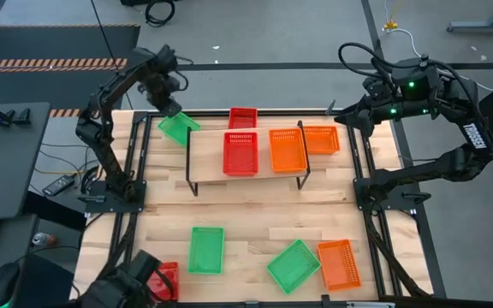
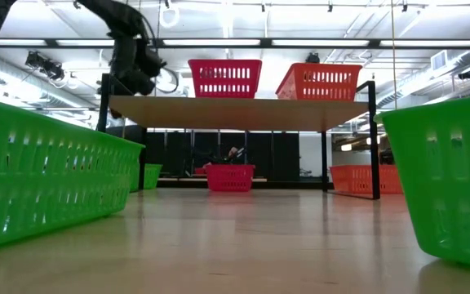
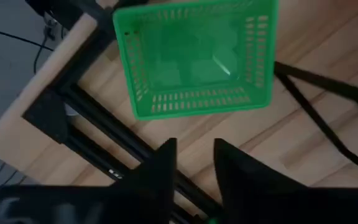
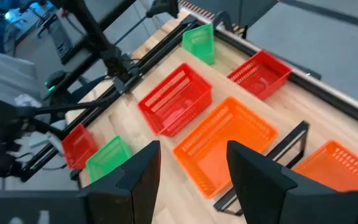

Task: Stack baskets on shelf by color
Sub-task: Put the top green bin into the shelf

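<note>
A green basket (image 1: 178, 128) (image 3: 194, 59) lies on the table's far left corner, beside the shelf's (image 1: 204, 162) left end. My left gripper (image 1: 168, 104) (image 3: 194, 158) hovers just above and beyond it, open, touching nothing. A red basket (image 1: 240, 152) and an orange basket (image 1: 287, 148) rest side by side on the shelf. My right gripper (image 1: 342, 111) (image 4: 194, 162) hangs open over the far right, above another orange basket (image 1: 321, 139) that sits on the table by the shelf's right end.
A red basket (image 1: 243, 117) sits on the table behind the shelf. Near the front edge lie two green baskets (image 1: 206, 250) (image 1: 294, 265), an orange one (image 1: 339, 263) and a red one (image 1: 163, 281). Black frame rails (image 3: 92, 124) run along the table's edges. Bare wood lies between shelf and near baskets.
</note>
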### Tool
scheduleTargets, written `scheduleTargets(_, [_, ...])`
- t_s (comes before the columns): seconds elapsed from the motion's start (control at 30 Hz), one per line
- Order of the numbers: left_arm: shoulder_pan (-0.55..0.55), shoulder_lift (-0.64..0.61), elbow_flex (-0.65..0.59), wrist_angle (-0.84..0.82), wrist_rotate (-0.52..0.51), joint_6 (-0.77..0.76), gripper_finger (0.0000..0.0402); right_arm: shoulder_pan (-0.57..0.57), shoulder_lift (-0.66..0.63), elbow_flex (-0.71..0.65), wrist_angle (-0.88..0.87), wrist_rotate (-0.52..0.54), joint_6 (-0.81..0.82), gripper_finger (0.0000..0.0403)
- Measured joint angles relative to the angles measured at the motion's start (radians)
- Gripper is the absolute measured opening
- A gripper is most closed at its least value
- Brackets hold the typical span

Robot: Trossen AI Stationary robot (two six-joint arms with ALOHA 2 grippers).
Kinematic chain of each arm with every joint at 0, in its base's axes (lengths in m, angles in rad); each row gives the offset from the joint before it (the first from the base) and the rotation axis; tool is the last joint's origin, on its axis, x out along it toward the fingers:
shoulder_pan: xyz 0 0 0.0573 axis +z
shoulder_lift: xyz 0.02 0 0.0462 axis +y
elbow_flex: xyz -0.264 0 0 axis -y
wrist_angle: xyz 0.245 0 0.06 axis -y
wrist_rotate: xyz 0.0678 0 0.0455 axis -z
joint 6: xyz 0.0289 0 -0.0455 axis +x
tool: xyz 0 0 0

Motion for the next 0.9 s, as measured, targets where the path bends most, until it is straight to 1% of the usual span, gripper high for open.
scheduleTargets(0.13, [-0.020, -0.012, -0.079, 0.012, -0.028, 0.057, 0.0163, 0.000, -0.001, 0.000, 0.001, -0.022, 0.029, 0.0190])
scheduleTargets(0.2, [-0.041, -0.011, -0.110, 0.020, -0.036, 0.099, 0.0176, 0.000, -0.001, 0.000, 0.001, -0.023, 0.031, 0.0190])
scheduleTargets(0.27, [-0.068, -0.011, -0.136, 0.020, -0.041, 0.174, 0.0183, 0.000, -0.001, 0.000, 0.001, -0.023, 0.032, 0.0190])
scheduleTargets(0.4, [-0.127, -0.011, -0.185, 0.043, -0.076, 0.314, 0.0187, 0.000, -0.001, 0.000, 0.001, -0.023, 0.030, 0.0190])
scheduleTargets(0.53, [-0.162, -0.011, -0.245, 0.107, -0.091, 0.387, 0.0187, 0.000, -0.001, 0.000, -0.010, -0.024, 0.033, 0.0190])
scheduleTargets(0.67, [-0.170, -0.011, -0.313, 0.143, -0.096, 0.420, 0.0187, 0.000, -0.001, 0.000, -0.026, -0.031, 0.033, 0.0190])
scheduleTargets(0.9, [-0.170, -0.011, -0.420, 0.220, -0.084, 0.414, 0.0188, 0.000, 0.000, 0.000, -0.029, -0.052, 0.048, 0.0190])
